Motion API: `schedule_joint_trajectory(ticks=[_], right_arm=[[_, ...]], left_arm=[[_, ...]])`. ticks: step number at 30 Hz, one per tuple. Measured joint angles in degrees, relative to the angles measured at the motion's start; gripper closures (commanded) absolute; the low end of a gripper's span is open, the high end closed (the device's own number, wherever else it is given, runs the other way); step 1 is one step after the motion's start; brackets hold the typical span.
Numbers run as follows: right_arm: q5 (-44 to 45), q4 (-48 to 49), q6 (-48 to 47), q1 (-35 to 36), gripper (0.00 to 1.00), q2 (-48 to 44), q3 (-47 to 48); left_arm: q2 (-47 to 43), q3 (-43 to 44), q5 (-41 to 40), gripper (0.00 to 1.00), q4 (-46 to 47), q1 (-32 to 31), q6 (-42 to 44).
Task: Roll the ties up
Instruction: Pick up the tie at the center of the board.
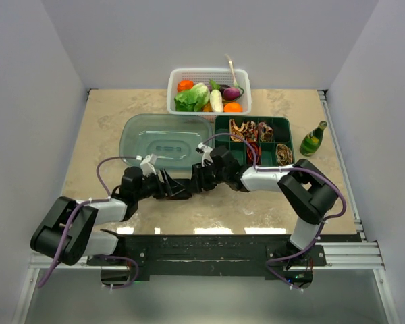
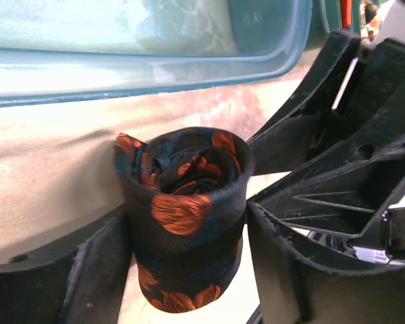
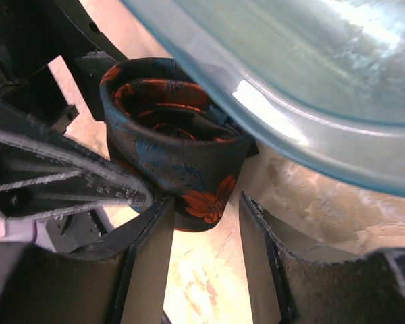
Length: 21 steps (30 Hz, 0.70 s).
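Black, orange-flowered tie (image 2: 185,223); loosely rolled

No lettering, number, brand or sign can be read in any view. In the top view, the teal lid (image 1: 143,138) left of centre carries a small raised marking at its middle, too small to make out. The green bottle (image 1: 313,140) at the right of the frame has a pale patch on its body that may be a label, but no characters can be made out on it. In both wrist views the rolled tie (image 2: 189,229) shows only orange-red and blue floral motifs on dark cloth.
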Motion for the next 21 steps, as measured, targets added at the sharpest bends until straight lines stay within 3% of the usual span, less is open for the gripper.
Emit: schedule_joint_trajectory(ticks=[6, 13, 21], right_arm=[[-2.49, 1.51, 0.26, -0.04, 0.54, -0.02, -1.22], [-4.50, 2.80, -0.07, -0.15, 0.56, -0.04, -2.01], [-6.78, 4.59, -0.94, -0.48, 0.62, -0.04, -3.58]], left_arm=[[0.98, -3.26, 2.14, 0.41, 8.00, 0.11, -1.22], [2.34, -4.48, 5.49, 0.29, 14.69, 0.31, -2.01], [4.55, -4.50, 6.84, 0.35, 16.06, -0.61, -0.92]])
